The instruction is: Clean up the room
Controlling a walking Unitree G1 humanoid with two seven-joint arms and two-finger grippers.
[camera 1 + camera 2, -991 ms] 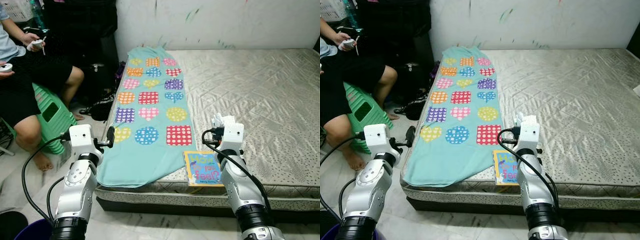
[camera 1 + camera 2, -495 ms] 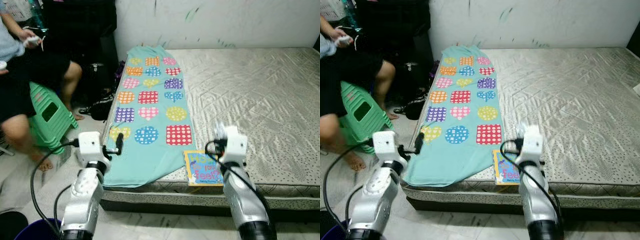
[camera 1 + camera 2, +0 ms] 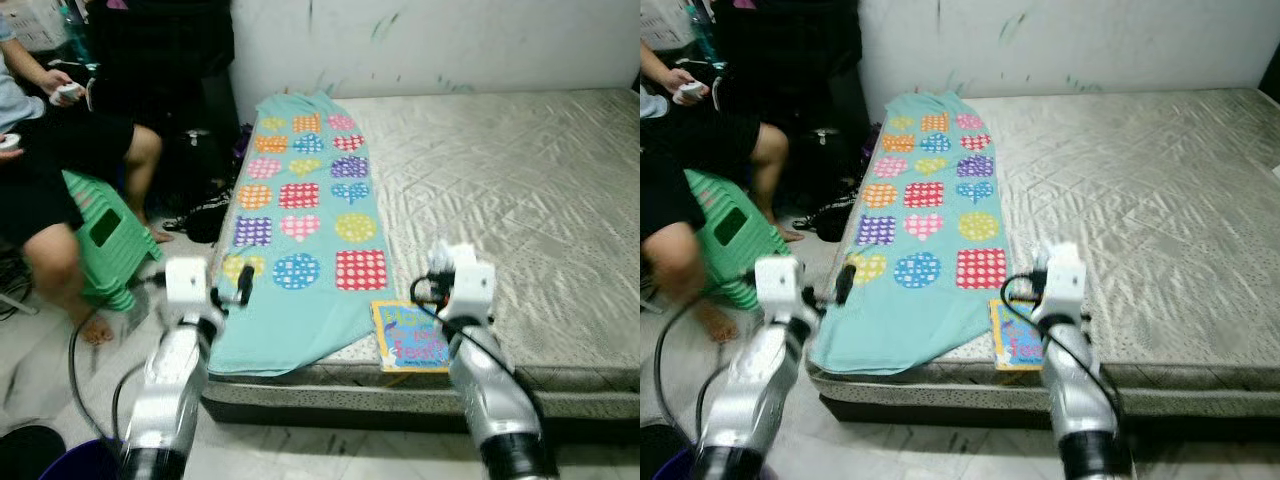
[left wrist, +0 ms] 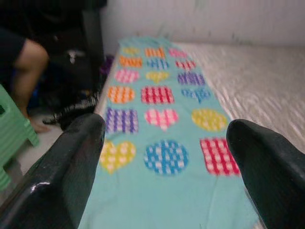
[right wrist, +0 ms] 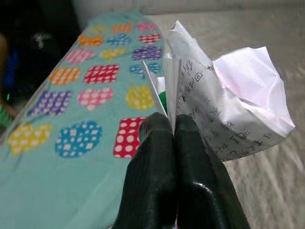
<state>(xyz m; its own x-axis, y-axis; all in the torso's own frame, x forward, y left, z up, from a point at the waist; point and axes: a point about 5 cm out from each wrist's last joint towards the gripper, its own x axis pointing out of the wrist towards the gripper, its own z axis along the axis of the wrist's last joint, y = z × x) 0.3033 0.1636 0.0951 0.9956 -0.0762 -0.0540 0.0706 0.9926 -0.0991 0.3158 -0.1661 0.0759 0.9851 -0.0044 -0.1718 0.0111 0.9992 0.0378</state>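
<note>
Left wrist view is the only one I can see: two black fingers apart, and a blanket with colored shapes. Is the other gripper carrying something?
Observer: Yes. The right gripper is shut on a crumpled paper with handwriting on it.
Operator: Is anything else lying on the bed close to it?
Observer: A picture book lies at the near edge of the bed, just right of the blanket, under the right arm.
Operator: Is somebody near my left side?
Observer: A person sits on a green stool to the left of the bed, holding small white controllers.
</note>
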